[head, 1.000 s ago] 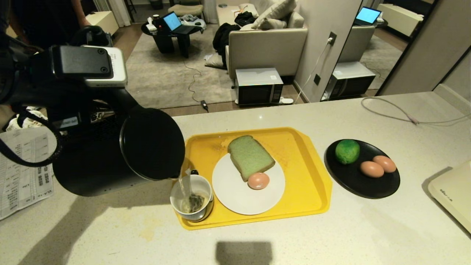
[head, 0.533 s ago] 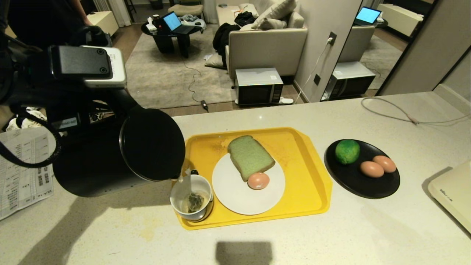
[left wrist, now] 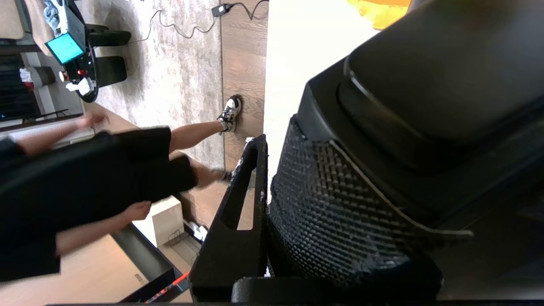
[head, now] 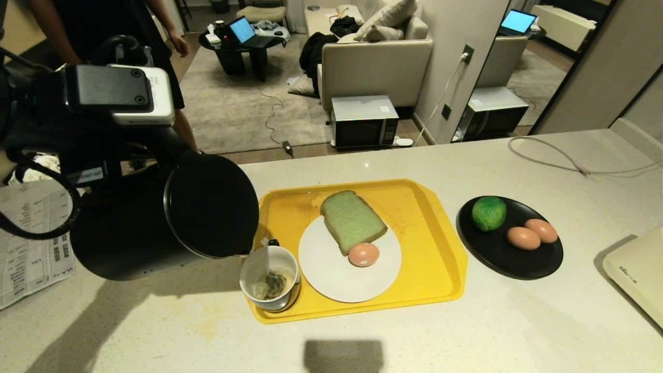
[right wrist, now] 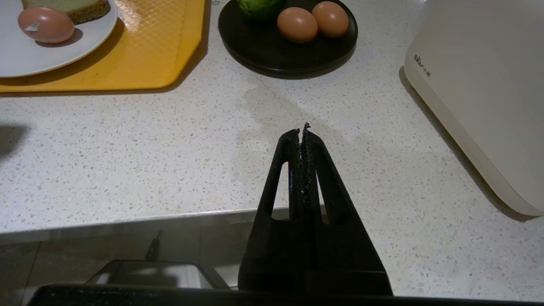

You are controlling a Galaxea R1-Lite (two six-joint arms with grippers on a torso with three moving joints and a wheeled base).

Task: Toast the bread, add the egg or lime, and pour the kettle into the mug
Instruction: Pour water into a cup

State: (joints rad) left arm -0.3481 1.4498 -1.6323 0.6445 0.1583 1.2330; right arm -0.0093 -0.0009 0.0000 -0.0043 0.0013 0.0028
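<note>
The black kettle (head: 171,223) hangs tilted, spout low, just above the white mug (head: 269,277) at the near left corner of the yellow tray (head: 435,248). No water runs from it; a tea bag lies in the mug. My left gripper (left wrist: 297,178) is shut on the kettle's textured handle (left wrist: 340,204), with one finger (left wrist: 248,182) showing beside it. The green bread (head: 352,220) and one egg (head: 363,254) lie on a white plate (head: 331,285). The lime (head: 488,213) shares a black plate (head: 523,264) with two more eggs. My right gripper (right wrist: 302,131) hovers shut over the counter's front edge.
A cream toaster (head: 637,269) stands at the right edge. A printed sheet (head: 31,243) lies at the left, and a cable (head: 570,160) trails across the far right counter. A person (head: 103,15) stands behind the counter at the far left.
A stream of water ran from the kettle into the mug a second ago and has stopped. The kettle has shifted slightly left and tipped back. The person behind has moved further into view.
</note>
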